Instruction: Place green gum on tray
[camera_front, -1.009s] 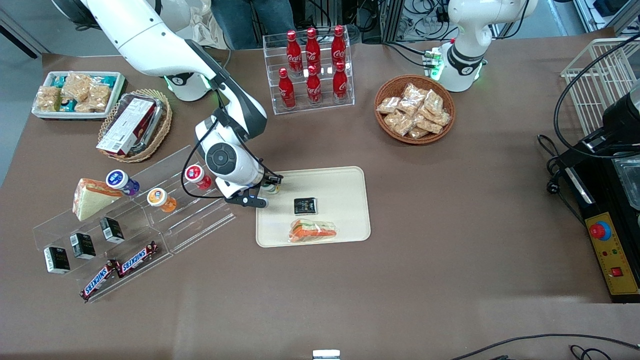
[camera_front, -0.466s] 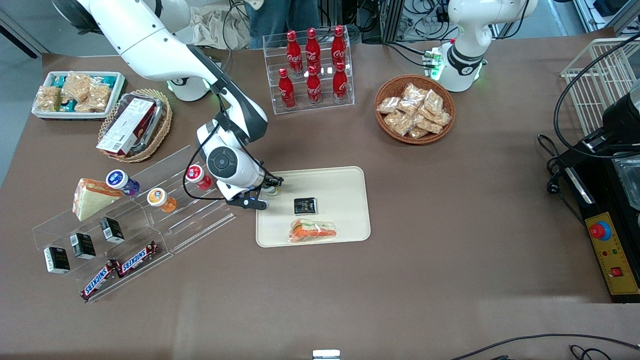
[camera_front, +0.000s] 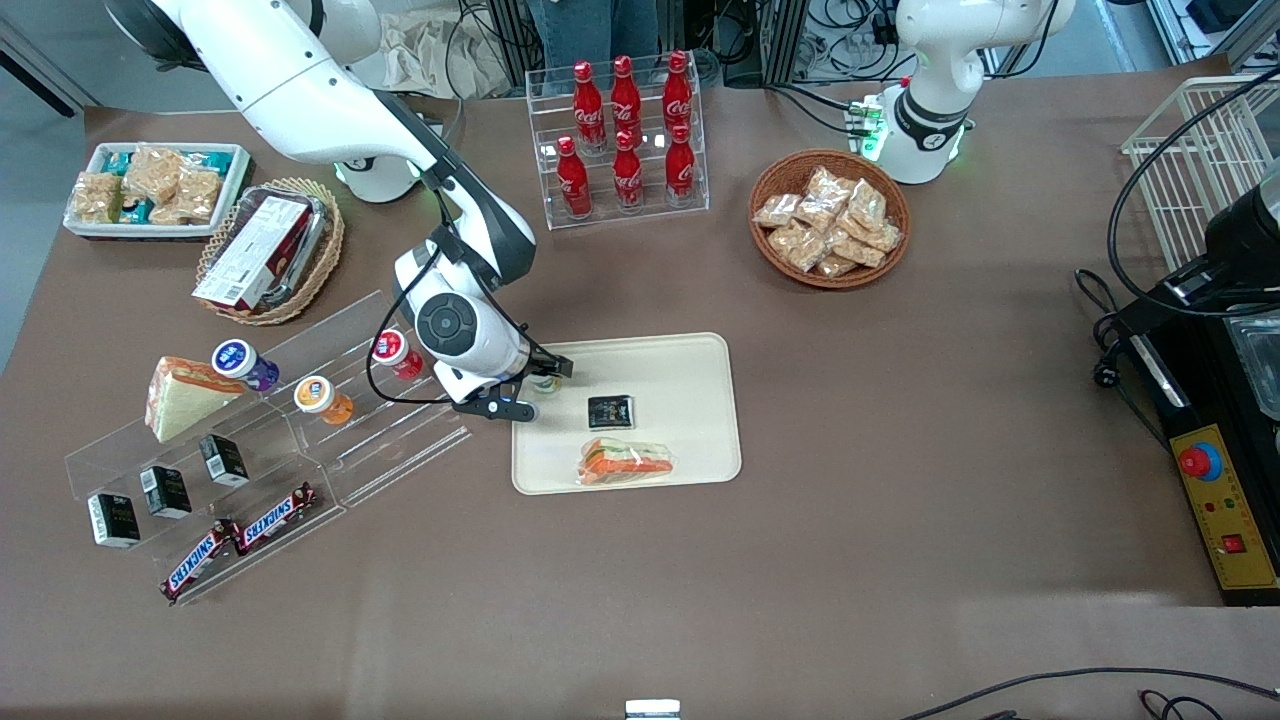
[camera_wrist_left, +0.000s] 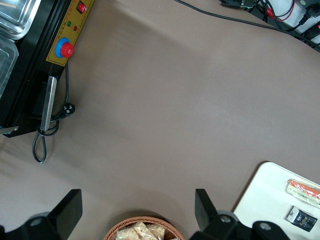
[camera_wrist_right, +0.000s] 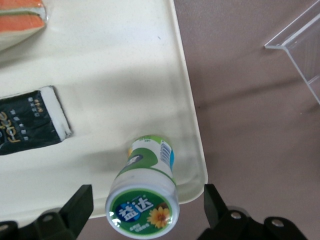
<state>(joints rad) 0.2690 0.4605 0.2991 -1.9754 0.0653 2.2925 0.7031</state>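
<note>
change: since a second ago the right arm's wrist has drifted slightly farther from the front camera, jaws look spread wider; bottle has barely shifted
gripper: gripper hangs over the tray corner toward the working arm's end; jaws open, both fingers apart from the bottle, gripping nothing
green gum: green gum stands on the tray, just inside the rim near that corner, roughly upright, a little tilted in the wrist view; white lid with green and orange label faces the wrist camera; mostly hidden by the gripper in the front view
key relation: bottle sits between the two open fingers, directly below the wrist, long axis pointing up toward the camera; judged clear for a straight lift away
tray: tray, cream, flat, low rim
neighbours on tray: black packet near the gum, not touching; wrapped sandwich nearer the front camera, well apart
off tray: clear acrylic shelf with red-lidded bottle just beside the arm
obstruction: none seen above the jaws; shelf edge near, a sideways swing could clip it
task state: judged placed; retreat left
</note>
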